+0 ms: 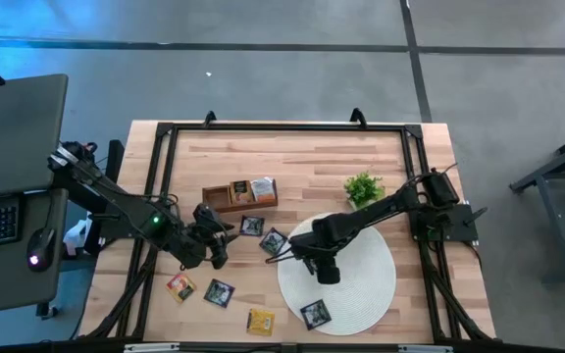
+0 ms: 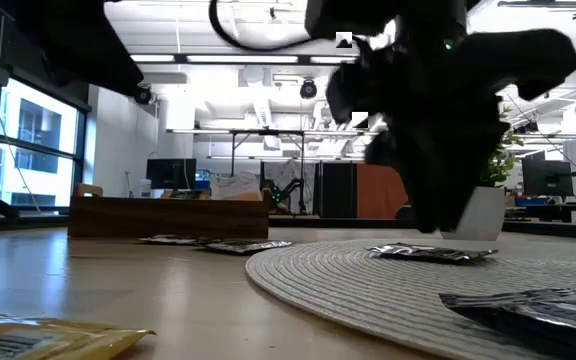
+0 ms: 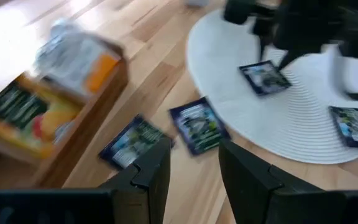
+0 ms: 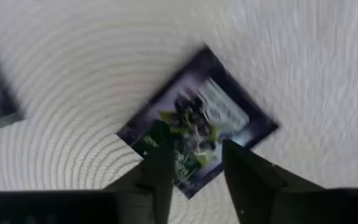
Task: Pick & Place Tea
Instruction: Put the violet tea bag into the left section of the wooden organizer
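Small flat tea packets lie about. A black one [image 4: 197,127] lies flat on the round white mat [image 1: 366,289], right under my right gripper [image 4: 194,167], which points down, open, its fingers hovering over the packet. In the low view this packet [image 2: 433,253] rests on the mat, clear of the gripper. A second black packet [image 1: 315,314] lies at the mat's near edge. My left gripper [image 1: 214,250] hangs open above the bare wood, left of two black packets [image 3: 132,142] [image 3: 197,124].
A brown wooden tray [image 1: 240,194] with packets in it stands behind the left gripper. A small green plant [image 1: 363,186] is at the mat's far side. More packets [image 1: 180,286] [image 1: 219,292] [image 1: 261,321] lie near the front edge. A black frame borders the table.
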Controlling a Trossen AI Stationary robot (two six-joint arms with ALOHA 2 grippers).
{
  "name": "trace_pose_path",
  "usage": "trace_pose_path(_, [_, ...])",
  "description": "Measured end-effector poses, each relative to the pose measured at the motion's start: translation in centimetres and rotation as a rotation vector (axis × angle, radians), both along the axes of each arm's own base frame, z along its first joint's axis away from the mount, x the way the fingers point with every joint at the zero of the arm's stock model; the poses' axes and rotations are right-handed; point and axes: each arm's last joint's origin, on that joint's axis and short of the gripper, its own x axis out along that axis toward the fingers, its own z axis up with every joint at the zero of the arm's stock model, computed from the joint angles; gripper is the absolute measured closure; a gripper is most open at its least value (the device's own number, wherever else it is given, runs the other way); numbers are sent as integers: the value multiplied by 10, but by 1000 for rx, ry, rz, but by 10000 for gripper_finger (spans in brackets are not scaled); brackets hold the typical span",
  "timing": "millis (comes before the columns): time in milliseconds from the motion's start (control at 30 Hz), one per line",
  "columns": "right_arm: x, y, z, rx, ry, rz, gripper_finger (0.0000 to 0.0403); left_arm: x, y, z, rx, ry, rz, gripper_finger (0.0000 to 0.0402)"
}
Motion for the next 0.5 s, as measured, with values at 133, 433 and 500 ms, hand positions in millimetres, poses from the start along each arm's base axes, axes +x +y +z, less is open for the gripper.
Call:
trace_pose_path(133, [-7,-1,-9,7,68,-241,231,13,-9,-4,31,-33,-56,266])
trace_pose_path(433, [-9,-1,-25,77,7,-437,211,17,-12,-6,48,-43,-75,266])
trace_pose_path(500, [-10,-1,-30,86,-4,-454,219,17,-12,-6,48,-44,-75,266])
